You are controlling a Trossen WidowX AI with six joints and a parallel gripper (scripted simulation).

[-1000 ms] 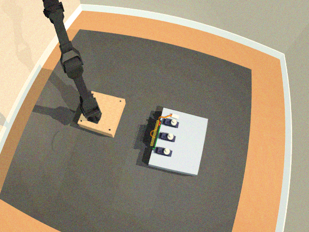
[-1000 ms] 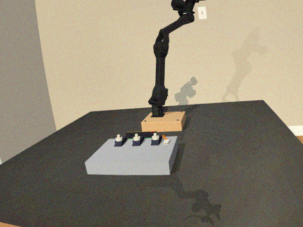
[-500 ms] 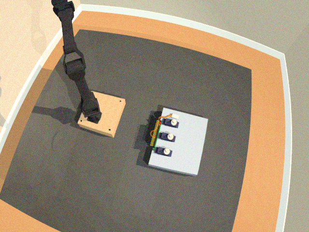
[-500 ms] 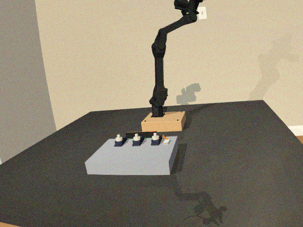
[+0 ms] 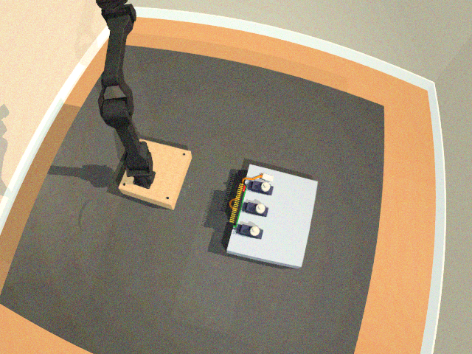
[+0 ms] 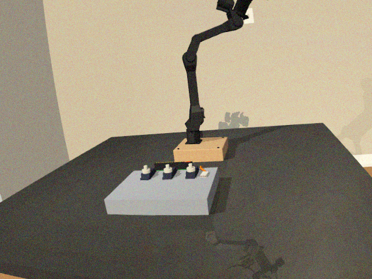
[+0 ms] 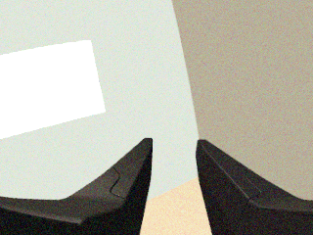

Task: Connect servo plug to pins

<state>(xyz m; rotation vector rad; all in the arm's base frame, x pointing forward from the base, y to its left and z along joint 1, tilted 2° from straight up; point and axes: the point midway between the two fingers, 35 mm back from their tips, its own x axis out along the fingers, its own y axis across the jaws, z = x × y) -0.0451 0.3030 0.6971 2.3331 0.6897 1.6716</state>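
Note:
My gripper point(image 7: 174, 146) is open partway, with an empty gap between its fingertips in the wrist view. It is raised far from the holder; its fingertips cannot be made out in the top and exterior views. The white plug point(image 5: 268, 177) point(image 6: 204, 174) lies on top of the pale holder point(image 5: 285, 228) point(image 6: 156, 193), beside an end servo point(image 5: 265, 186) point(image 6: 190, 172). Its holes face the exterior view. The orange lead point(image 5: 251, 178) point(image 6: 201, 168) runs from the plug to the holder's edge. The pin row point(image 5: 236, 203) runs along that edge, with a red mark near one end. The dot cannot be made out.
Two more servos point(image 5: 260, 209) point(image 5: 254, 231) stand in line on the holder. An orange wire loop point(image 5: 231, 203) bulges beside the pins. The arm stands on a wooden base point(image 5: 173, 171) point(image 6: 198, 155) facing the pin side. A wall outlet point(image 6: 250, 15) is behind the raised arm.

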